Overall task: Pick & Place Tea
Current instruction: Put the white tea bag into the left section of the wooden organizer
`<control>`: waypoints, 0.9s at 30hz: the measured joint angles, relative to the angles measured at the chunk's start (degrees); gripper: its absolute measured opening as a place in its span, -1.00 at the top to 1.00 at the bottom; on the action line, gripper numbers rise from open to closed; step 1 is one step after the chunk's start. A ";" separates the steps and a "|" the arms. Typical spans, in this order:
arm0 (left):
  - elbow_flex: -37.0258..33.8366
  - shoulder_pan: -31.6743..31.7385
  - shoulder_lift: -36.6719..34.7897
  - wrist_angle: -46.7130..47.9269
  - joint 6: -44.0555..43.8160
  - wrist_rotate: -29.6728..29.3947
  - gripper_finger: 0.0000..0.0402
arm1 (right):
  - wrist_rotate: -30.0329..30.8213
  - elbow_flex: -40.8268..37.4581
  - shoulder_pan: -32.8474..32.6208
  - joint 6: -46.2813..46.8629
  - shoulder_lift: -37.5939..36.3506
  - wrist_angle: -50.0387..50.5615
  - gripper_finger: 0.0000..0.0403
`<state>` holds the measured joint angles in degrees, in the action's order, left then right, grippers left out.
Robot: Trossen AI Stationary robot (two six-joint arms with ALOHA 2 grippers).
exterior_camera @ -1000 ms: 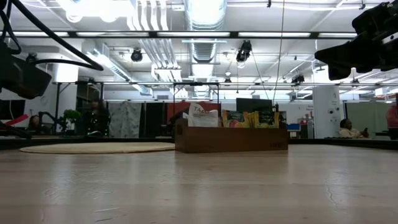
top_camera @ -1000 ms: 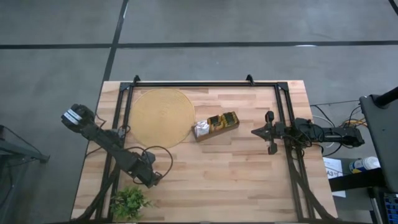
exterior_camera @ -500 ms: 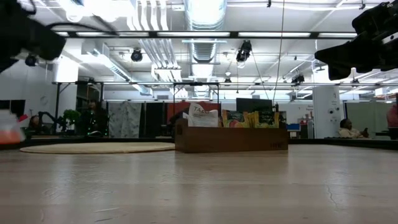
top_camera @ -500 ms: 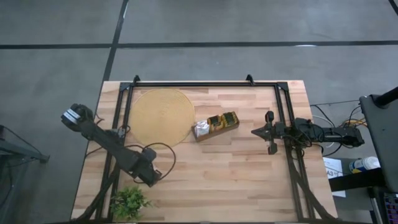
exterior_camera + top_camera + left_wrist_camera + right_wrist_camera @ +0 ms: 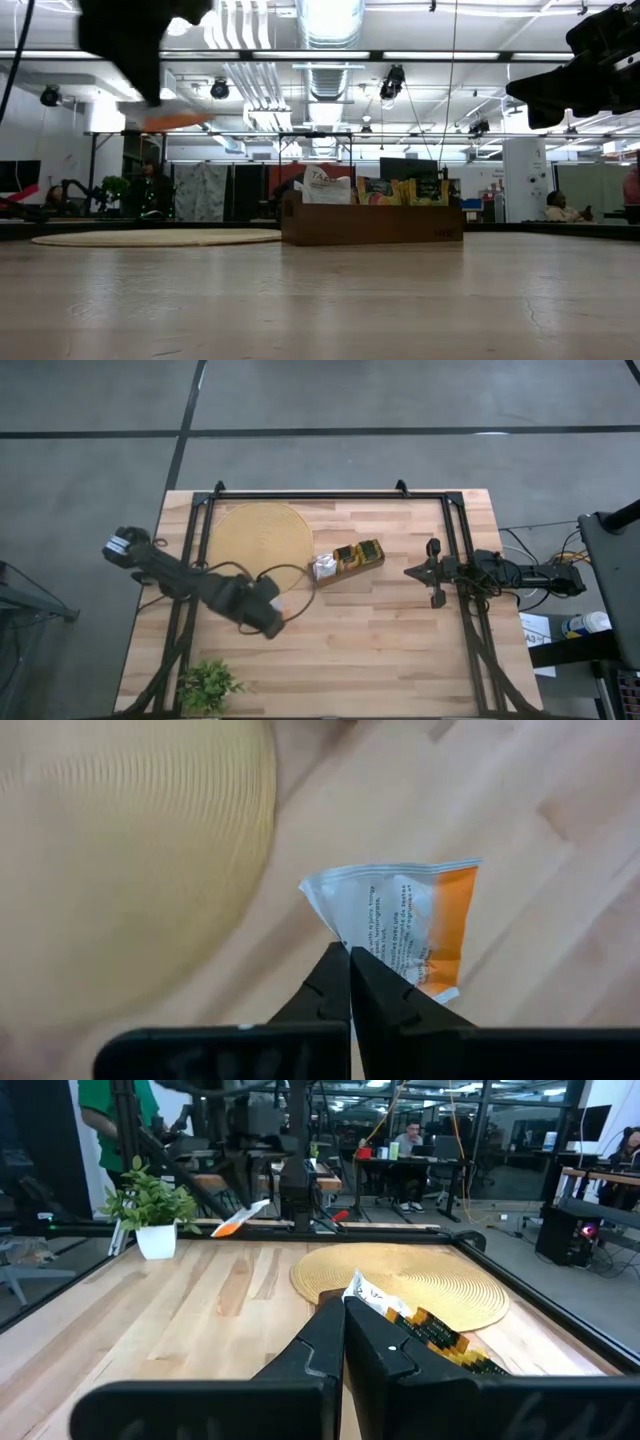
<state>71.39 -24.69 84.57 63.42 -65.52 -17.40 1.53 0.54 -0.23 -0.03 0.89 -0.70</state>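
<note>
Left claw (image 5: 272, 610): fingers pressed together on the corner of one white and orange tea sachet (image 5: 410, 925), which hangs free in the air above the bench (image 5: 380, 650).
Left claw's place: just off the near edge of the round woven mat (image 5: 260, 545), on the mat's side that faces the wooden tray (image 5: 347, 564).
Held sachet in the low view: a thin orange sliver (image 5: 172, 121) under the dark arm, high above the mat (image 5: 150, 238).
Held sachet from the right wrist: a small white and orange flap (image 5: 238, 1218) in the air to the left of the mat (image 5: 420, 1280).
Other tea: the remaining sachets (image 5: 358, 553) stand upright in the wooden tray, just beside the mat; white ones (image 5: 325, 186) at the tray's end nearest the mat, green and yellow ones (image 5: 405, 190) toward the far end.
Right claw (image 5: 408, 571): fingers closed together, holding nothing, raised above the bench on the far side of the tray from the mat, well apart from both.
Plant (image 5: 208, 684): a small leafy green one at the bench's near edge, well apart from the mat.
Room: people sit at desks beyond the bench.
</note>
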 joint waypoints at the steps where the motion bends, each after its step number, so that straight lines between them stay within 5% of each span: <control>1: 1.11 1.01 0.93 0.01 2.30 -0.44 1.00 | 0.01 0.00 0.02 0.00 0.00 -0.01 0.96; 14: 22.72 8.81 18.52 3.34 27.40 -10.45 1.00 | 0.00 0.00 0.00 0.00 0.00 -0.01 0.96; 27: 41.86 12.29 33.34 9.13 38.12 -21.78 1.00 | 0.01 0.00 0.02 0.00 0.02 -0.01 0.96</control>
<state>113.25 -12.39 117.91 72.54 -27.41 -39.17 1.54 0.54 -0.21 -0.03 0.91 -0.71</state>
